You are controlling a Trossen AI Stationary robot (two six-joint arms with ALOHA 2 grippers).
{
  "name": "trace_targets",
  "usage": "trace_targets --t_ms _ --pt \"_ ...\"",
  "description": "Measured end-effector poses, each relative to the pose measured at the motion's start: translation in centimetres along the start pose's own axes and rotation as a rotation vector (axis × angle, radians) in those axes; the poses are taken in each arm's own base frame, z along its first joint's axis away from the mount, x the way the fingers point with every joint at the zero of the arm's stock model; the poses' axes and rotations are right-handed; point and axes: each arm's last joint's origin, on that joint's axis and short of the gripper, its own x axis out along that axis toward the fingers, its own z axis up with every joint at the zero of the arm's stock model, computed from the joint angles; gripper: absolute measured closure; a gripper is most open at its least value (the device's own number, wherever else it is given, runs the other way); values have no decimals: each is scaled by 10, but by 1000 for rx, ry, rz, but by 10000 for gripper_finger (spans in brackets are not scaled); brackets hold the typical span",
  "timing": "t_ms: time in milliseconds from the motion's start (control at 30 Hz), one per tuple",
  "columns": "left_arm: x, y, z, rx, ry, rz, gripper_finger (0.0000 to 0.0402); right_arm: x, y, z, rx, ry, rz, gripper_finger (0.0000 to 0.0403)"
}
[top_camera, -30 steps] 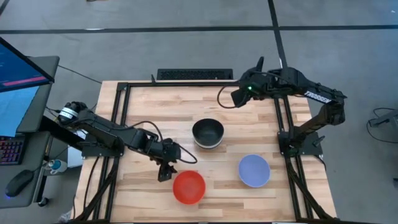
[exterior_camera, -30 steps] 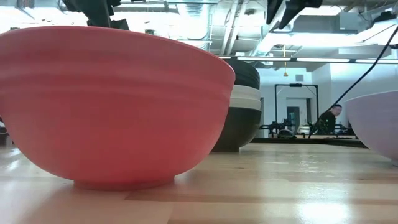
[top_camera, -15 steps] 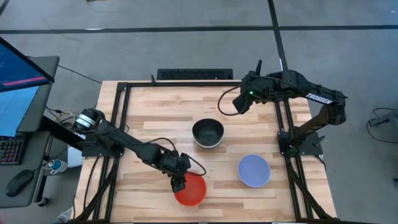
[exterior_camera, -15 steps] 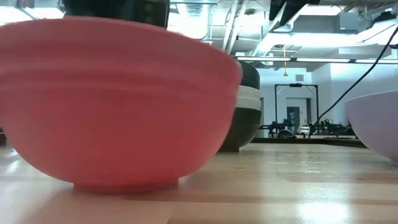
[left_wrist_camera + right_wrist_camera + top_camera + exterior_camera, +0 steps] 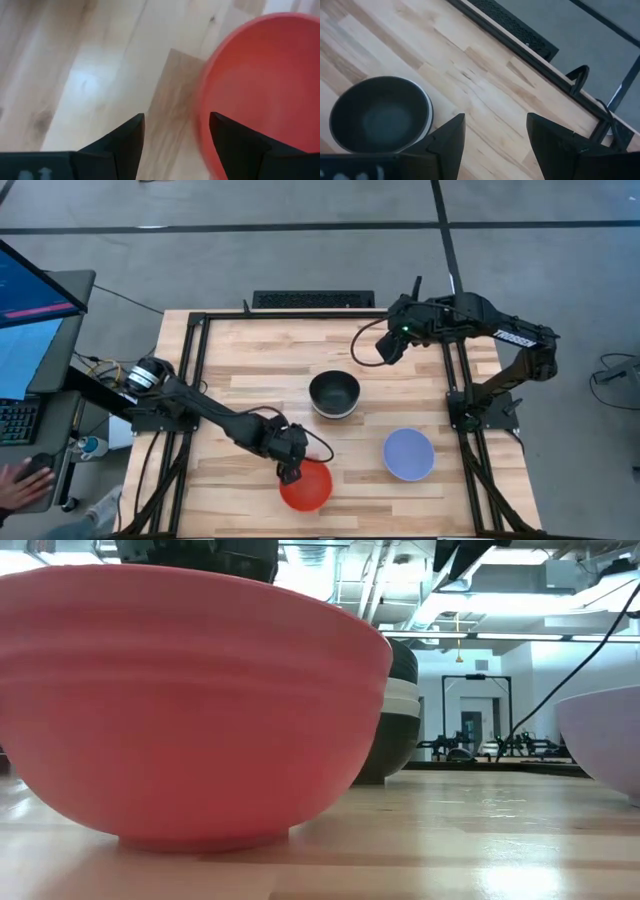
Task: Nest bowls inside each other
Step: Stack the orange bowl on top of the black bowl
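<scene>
The red bowl (image 5: pixel 310 488) stands on its base near the table's near edge and fills the low view (image 5: pixel 190 710). My left gripper (image 5: pixel 290 472) is open and hangs over the bowl's left rim. In the left wrist view (image 5: pixel 177 137) one finger is outside the rim (image 5: pixel 200 115) and one is over the hollow. A nested stack with a black bowl on top (image 5: pixel 334 394) stands mid-table, and white and black bowls show under it (image 5: pixel 392 700). The pale blue bowl (image 5: pixel 409 454) stands to the right. My right gripper (image 5: pixel 385 348) waits open, up beyond the stack (image 5: pixel 380 115). My left gripper comes from above, pointing down, with its open fingers on either side of the red bowl's left rim (image 5: pixel 200 115). I cannot tell whether either finger touches the rim. The bowl stands upright on the table.
A black frame (image 5: pixel 200 320) runs along the table's far and side edges. A monitor (image 5: pixel 30 310) stands left of the table, and a person's hand (image 5: pixel 20 485) rests on a mouse. Bare wood lies between the bowls and along the far half.
My left gripper has moved toward the table's right and near edge, from beside the red bowl to over its left rim, and has come lower. In the low view the red bowl has shifted a little toward the near edge. My right gripper has turned slightly.
</scene>
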Motion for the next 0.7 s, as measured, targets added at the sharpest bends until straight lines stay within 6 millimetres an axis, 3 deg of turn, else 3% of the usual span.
trace_targets --t_ms 700 --pt "9 1 -5 83 47 -2 187 0 0 0 17 15 19 168"
